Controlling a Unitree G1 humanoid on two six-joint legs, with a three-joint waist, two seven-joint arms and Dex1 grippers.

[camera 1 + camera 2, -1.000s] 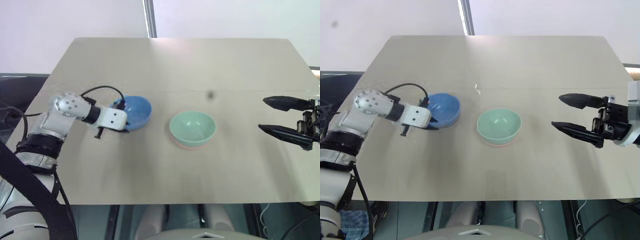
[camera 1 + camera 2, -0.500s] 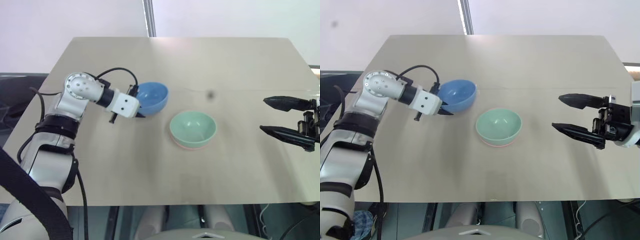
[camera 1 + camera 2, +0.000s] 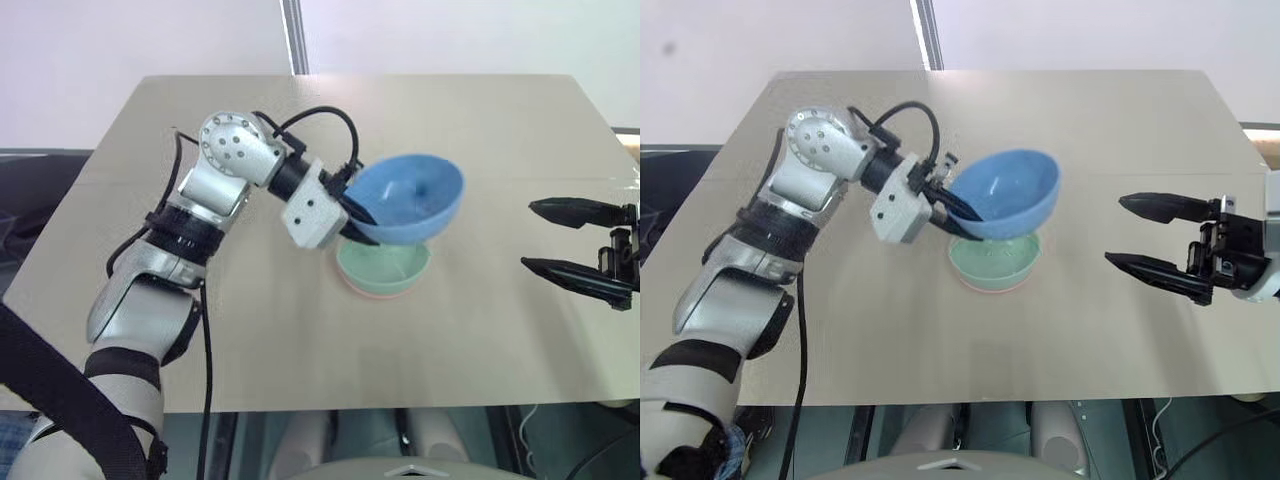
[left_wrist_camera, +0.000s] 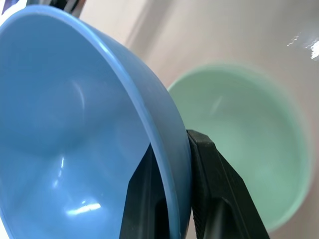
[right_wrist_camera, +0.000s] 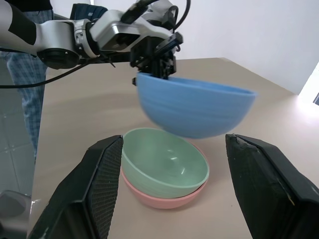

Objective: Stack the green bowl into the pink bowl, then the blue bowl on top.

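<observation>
Two black fingers (image 4: 209,184) of the left gripper (image 3: 358,222) pinch the blue bowl's (image 3: 408,198) rim, one inside, one outside. Its arm reaches across, angled downward, holding that bowl tilted in the air above the green bowl (image 3: 385,266). Nested in the pink bowl (image 5: 164,196), the green bowl sits on the table (image 3: 300,330). Right of the green bowl, well apart, the right gripper (image 3: 580,243) hangs level, fingers spread. From the right wrist, the gap between the blue and green bowls shows.
</observation>
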